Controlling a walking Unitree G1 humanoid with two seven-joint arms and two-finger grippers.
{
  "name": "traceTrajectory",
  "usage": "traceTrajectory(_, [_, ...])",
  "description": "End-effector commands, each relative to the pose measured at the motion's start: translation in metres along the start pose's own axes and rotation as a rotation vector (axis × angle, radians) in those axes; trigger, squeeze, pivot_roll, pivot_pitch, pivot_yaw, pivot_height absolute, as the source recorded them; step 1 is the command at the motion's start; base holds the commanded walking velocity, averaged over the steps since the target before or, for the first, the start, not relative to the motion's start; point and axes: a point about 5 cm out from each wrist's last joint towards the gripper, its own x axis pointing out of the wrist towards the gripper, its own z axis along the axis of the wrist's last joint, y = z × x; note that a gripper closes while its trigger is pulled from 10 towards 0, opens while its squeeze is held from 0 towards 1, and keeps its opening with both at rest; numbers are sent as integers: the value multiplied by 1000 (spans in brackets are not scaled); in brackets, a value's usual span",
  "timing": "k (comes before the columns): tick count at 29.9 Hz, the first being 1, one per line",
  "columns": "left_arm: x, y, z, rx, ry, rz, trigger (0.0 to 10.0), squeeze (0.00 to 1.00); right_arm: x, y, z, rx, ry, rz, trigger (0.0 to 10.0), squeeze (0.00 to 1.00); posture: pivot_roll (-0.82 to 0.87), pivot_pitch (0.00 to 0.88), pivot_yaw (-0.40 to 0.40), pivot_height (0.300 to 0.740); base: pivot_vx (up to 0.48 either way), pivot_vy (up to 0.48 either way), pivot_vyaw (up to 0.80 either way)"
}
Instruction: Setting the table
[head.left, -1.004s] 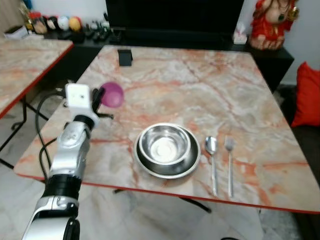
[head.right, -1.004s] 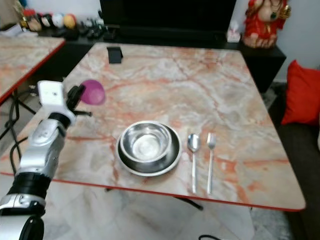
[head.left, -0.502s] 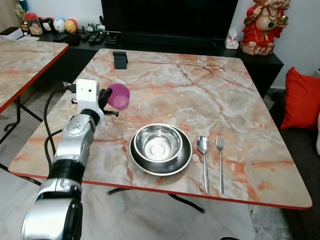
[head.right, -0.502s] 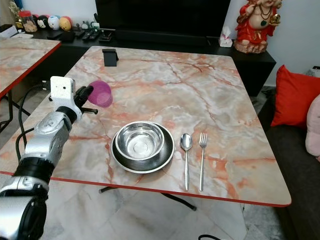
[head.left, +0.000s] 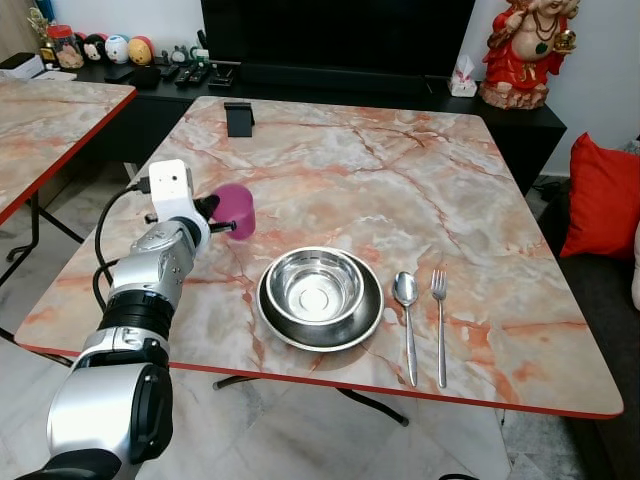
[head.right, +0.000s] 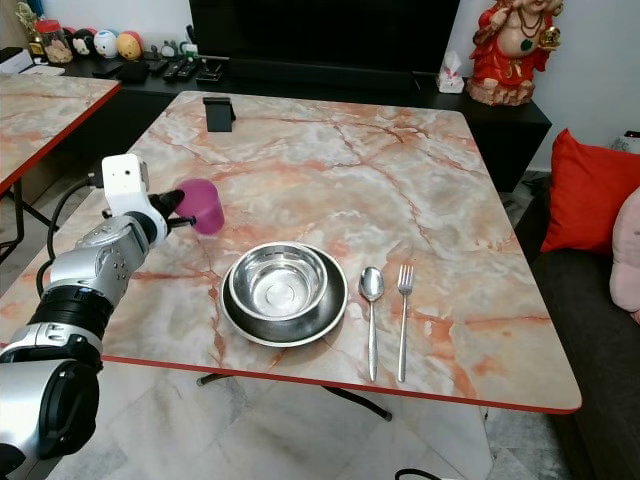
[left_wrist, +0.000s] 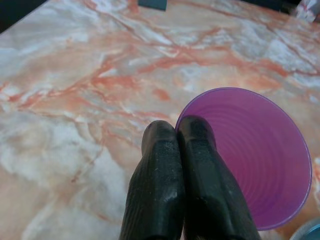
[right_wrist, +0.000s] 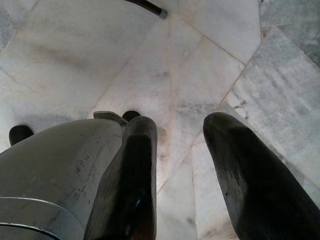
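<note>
Beside the steel bowl (head.left: 320, 291), left gripper (left_wrist: 178, 131) pinched tight on purple cup's (head.left: 235, 208) rim.

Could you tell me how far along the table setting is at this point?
Done: steel bowl sits on its plate, spoon and fork laid to its right. In hand: the left end effector pinches the purple cup's rim. Left: setting the cup down.

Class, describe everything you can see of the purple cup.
The purple cup looks like translucent plastic, ribbed inside, with a round open mouth and nothing in it. The left gripper is shut on its rim, holding it tilted above the marble table, left of the steel bowl.
</note>
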Motion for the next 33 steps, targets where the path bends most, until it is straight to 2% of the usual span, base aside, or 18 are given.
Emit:
traceTrajectory(1, [-2, 0, 5, 14, 12, 2, 10000, 0, -1, -3, -2, -18, 17, -1, 10000, 0, -1, 0, -55, 736, 0, 0, 0])
traceTrajectory(17, [-4, 2, -11, 41, 126, 29, 10000, 0, -1, -3, -2, -15, 23, -2, 10000, 0, 2, 0, -51, 736, 0, 0, 0])
traceTrajectory(31, [-5, 2, -20, 43, 166, 38, 10000, 0, -1, -3, -3, -16, 27, 0, 10000, 0, 1, 0, -49, 736, 0, 0, 0])
traceTrajectory(32, [-6, 2, -20, 44, 169, 38, 10000, 898, -1, -3, -3, -15, 27, 0, 10000, 0, 1, 0, -49, 736, 0, 0, 0])
traceTrajectory(33, [-7, 2, -20, 44, 170, 37, 10000, 1000, -1, -3, -3, -15, 28, -1, 10000, 0, 2, 0, -49, 736, 0, 0, 0])
